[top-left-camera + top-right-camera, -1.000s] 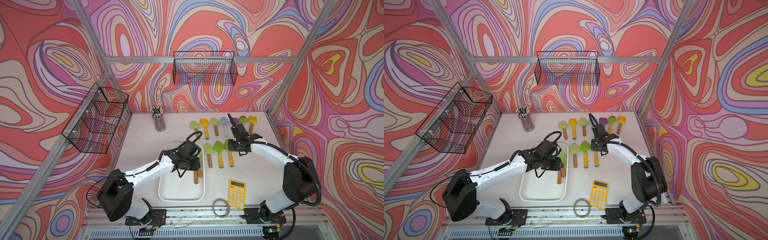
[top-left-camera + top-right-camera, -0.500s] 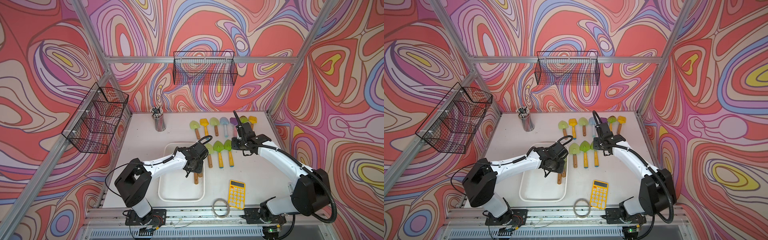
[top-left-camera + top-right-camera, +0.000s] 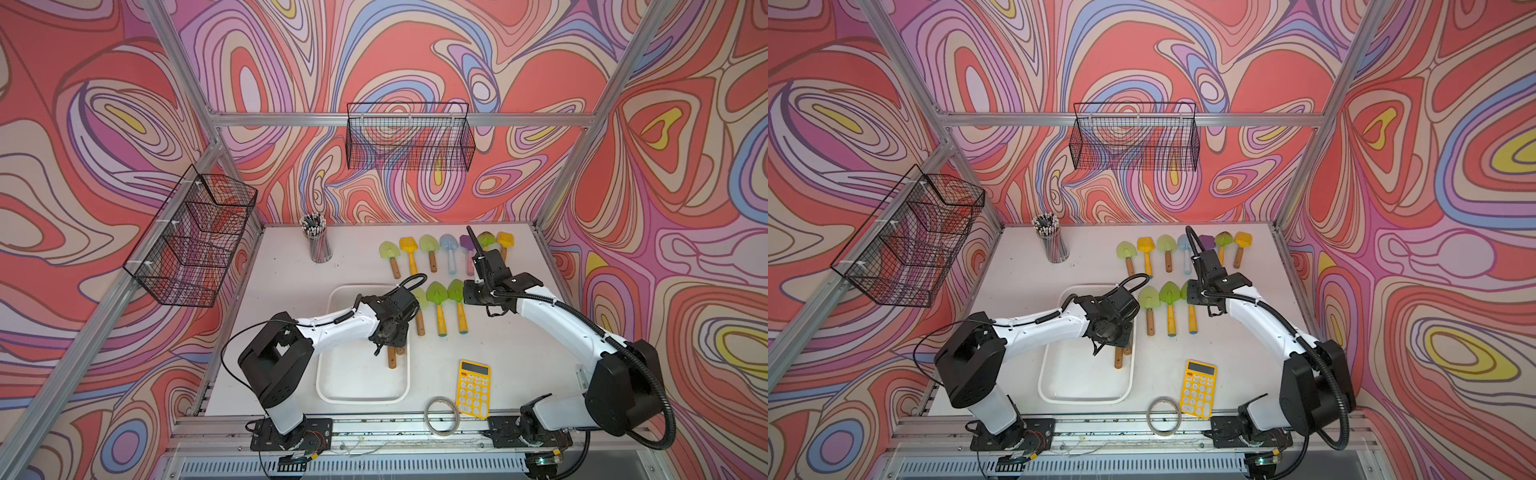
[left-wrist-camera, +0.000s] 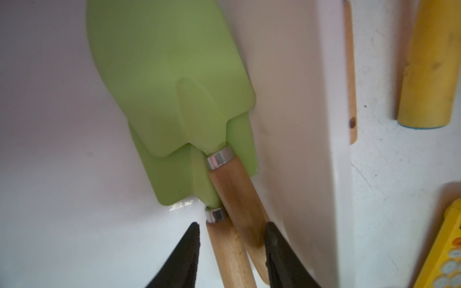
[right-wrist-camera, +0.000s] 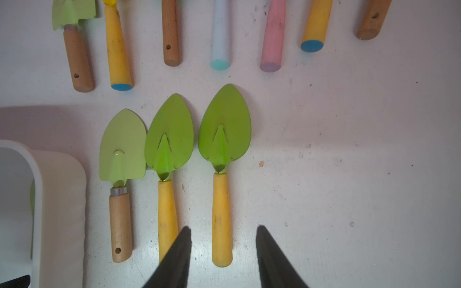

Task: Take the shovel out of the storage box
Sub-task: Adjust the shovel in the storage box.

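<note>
The storage box [image 3: 361,401] is a shallow white tub at the table's front centre, seen in both top views [image 3: 1084,400]. Two green-bladed shovels [image 4: 172,82] with wooden handles lie stacked against its right wall [image 4: 306,149]. In a top view only their handles [image 3: 391,358] show below the wrist. My left gripper [image 4: 232,224] is low inside the box, open, with both handles between its fingers [image 4: 277,251]. A gap shows beside the other finger. My right gripper [image 5: 223,227] hangs open above the table, over the end of a yellow-handled green shovel [image 5: 222,219].
Three green shovels [image 3: 438,299] lie side by side right of the box, and several more [image 3: 430,249] line the back. A yellow calculator [image 3: 473,388] and a tape ring [image 3: 441,415] lie at the front, a pencil cup [image 3: 320,245] at the back. Wire baskets [image 3: 409,137] [image 3: 191,237] hang on the walls.
My left gripper has shifted down onto the shovel handles by the box's right wall. The right arm has swung its elbow rightward, its gripper staying over the front row.
</note>
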### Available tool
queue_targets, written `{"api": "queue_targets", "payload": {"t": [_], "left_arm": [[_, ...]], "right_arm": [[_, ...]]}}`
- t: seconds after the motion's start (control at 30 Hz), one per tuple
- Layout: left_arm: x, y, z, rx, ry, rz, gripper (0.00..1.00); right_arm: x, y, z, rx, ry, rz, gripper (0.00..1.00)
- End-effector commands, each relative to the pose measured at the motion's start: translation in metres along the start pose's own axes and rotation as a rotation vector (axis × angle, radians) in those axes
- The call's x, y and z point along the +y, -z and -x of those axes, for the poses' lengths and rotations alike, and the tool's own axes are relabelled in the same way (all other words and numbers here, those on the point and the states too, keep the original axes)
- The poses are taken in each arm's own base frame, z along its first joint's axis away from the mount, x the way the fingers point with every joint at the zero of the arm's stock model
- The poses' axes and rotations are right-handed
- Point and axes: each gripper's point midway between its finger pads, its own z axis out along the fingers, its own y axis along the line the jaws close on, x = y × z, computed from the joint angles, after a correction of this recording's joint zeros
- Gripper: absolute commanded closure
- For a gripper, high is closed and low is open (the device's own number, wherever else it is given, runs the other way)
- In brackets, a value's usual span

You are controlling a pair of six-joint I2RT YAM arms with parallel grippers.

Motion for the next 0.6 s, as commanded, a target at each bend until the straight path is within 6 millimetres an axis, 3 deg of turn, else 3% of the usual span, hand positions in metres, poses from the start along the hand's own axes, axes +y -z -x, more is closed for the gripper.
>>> {"api": "queue_targets", "payload": {"t": [0.0, 0.4, 0.57], "left_arm": [[0.003, -0.005, -0.003, 0.007, 0.005, 0.028, 0.54], [0.056, 0.0, -0.025, 0.05, -0.043, 0.258, 0.54], [0.038, 0.018, -0.017, -0.05, -0.033, 0.14, 0.54]], "right_arm": [[0.002, 0.002, -0.001, -0.009, -0.017, 0.022, 0.55], [0.006, -0.002, -0.003, -0.004, -0.019, 0.048, 0.55], [0.007, -0.003, -0.004, -0.003, -0.018, 0.054, 0.55]]}}
